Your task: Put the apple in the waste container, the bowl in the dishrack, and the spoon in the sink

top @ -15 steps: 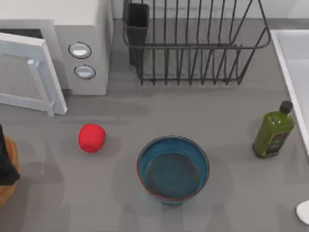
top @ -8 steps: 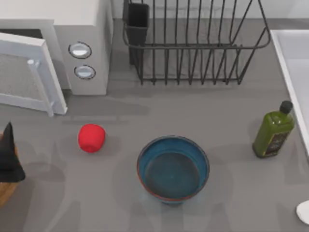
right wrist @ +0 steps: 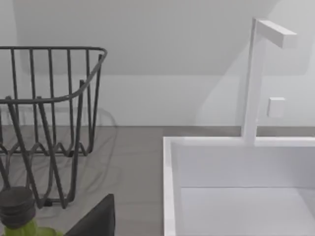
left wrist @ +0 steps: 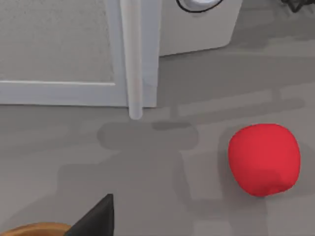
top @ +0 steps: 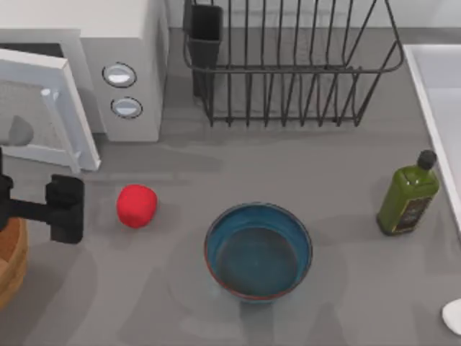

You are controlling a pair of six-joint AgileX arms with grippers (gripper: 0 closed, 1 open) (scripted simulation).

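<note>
While poised at the counter's left edge, left hand beside the waste container; finger spread not discernible, nothing seen in its hold. One apple just to the hand's right, resting on the counter, clear of it. One bowl farther right, upright, empty. One dishrack well beyond, at the rear, with one dark cutlery cup. One sink at the far right edge, one white faucet on its rim. One spoon at the near right corner, partly cut off. One green bottle upright near the sink. One microwave, door open. Plain grey counter, pale wall behind.
</note>
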